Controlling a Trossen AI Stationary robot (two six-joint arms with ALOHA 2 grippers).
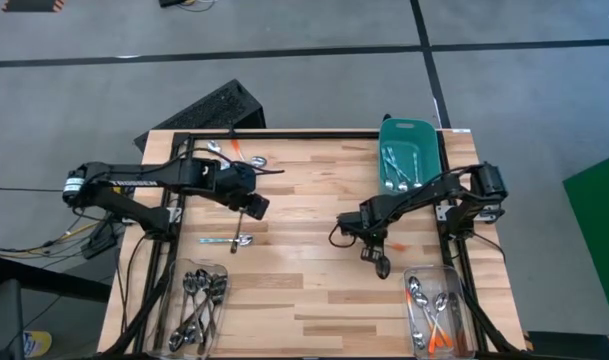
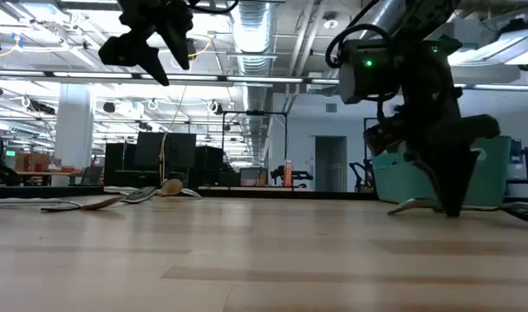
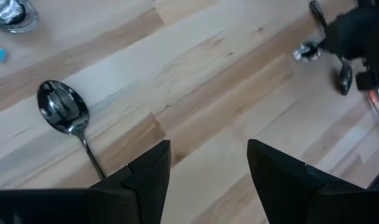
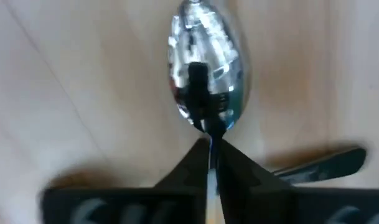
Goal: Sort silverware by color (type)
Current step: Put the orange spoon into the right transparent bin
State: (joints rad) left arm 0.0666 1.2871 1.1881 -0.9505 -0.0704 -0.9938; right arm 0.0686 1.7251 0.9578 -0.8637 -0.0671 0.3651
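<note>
My right gripper (image 1: 376, 254) is down at the tabletop right of centre, shut on a spoon whose shiny bowl (image 4: 205, 81) sticks out past the fingertips; its handle colour does not show. My left gripper (image 3: 208, 168) is open and raised (image 2: 151, 43) above the table's left half. Beside it a spoon with a dark handle (image 1: 230, 240) lies flat, its bowl (image 3: 65, 109) just ahead of one finger. Two more spoons (image 1: 239, 155) lie near the far edge. My right gripper pinches the spoon between its two fingers at the neck, just behind the bowl (image 4: 206, 127). The fingers come from above, pointing down. The bowl reaches out beyond the fingertips, low over the wood (image 2: 411, 206); I cannot tell whether it is off the table.
A teal tub (image 1: 409, 130) holding spoons stands at the far right. One clear bin (image 1: 199, 305) with plain metal spoons sits at the near left, and another (image 1: 434, 315) with orange-handled spoons at the near right. Bare wood lies between the arms.
</note>
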